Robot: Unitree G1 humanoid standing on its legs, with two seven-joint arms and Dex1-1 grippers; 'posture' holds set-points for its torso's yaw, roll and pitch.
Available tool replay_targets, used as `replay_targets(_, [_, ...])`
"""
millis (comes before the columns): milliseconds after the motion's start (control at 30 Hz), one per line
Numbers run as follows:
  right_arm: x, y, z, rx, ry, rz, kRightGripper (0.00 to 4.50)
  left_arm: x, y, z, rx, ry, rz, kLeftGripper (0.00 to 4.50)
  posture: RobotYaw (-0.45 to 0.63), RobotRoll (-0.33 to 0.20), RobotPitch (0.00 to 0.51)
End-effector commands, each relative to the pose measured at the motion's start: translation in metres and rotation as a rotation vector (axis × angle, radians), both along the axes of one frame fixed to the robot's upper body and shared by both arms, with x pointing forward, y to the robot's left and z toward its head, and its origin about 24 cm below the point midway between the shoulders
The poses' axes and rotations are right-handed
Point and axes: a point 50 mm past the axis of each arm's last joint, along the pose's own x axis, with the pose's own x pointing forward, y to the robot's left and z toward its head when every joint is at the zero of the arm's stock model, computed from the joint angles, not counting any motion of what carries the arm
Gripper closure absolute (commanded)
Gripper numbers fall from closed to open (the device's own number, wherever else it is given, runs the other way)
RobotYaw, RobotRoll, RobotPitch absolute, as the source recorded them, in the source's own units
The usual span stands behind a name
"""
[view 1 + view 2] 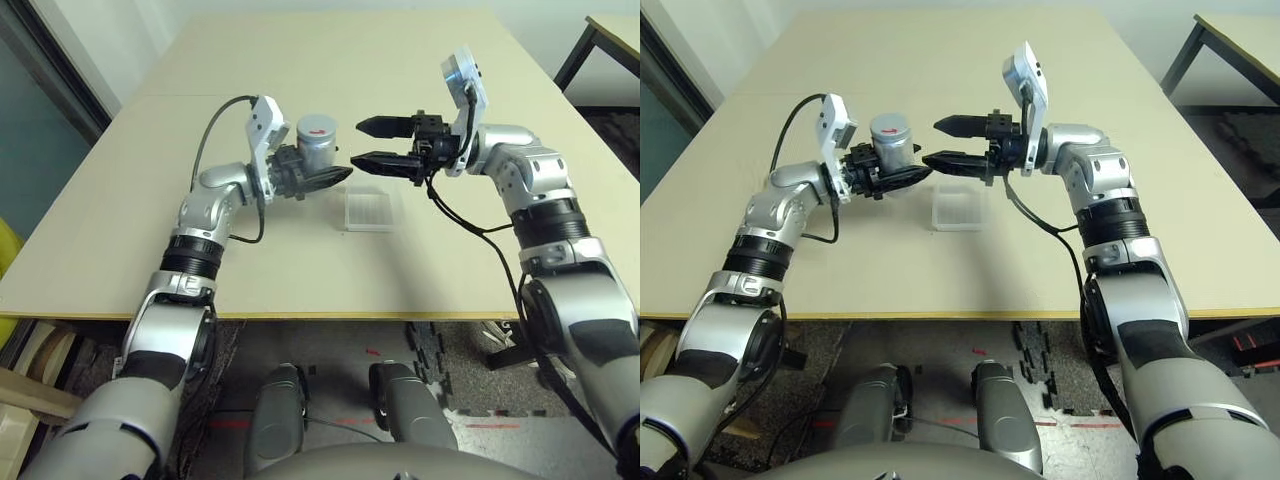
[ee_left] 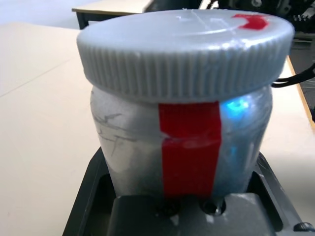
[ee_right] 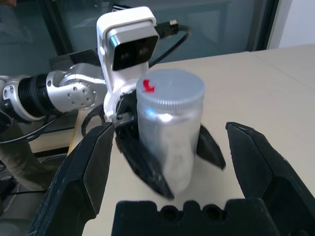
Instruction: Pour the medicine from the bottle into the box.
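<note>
The left gripper point(image 1: 318, 181) jaws grip the small silver bottle point(image 1: 317, 139) with its grey cap on. The right gripper point(image 1: 385, 142) jaws are wide open; they should close squarely on the cap to twist it off.

The table point(image 1: 300, 60) is a broad, pale beige top with a faint seam running across it toward its far left part. Past its far right corner stands a second table point(image 1: 612, 30) of the same pale colour on dark legs, well apart from the first. Below the near edge lies a grey floor point(image 1: 330, 345) with short red marks point(image 1: 372, 351) on it and dark interlocking mats point(image 1: 432, 350) to the right. By the near left corner sit light wooden pieces point(image 1: 35, 350).
</note>
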Motion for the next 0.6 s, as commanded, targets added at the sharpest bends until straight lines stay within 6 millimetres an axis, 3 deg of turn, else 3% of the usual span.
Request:
replay_targets(33, [0.004, 0.003, 0.002, -0.008, -0.014, -0.004, 0.0, 0.003, -0.006, -0.001, 0.028, -0.01, -0.022, 1.83, -0.14, 0.0, 0.06])
replay_targets(600, [0.009, 0.016, 0.002, 0.003, 0.007, 0.013, 0.0, 0.006, -0.02, -0.008, 0.03, -0.008, -0.05, 1.83, -0.15, 0.0, 0.065])
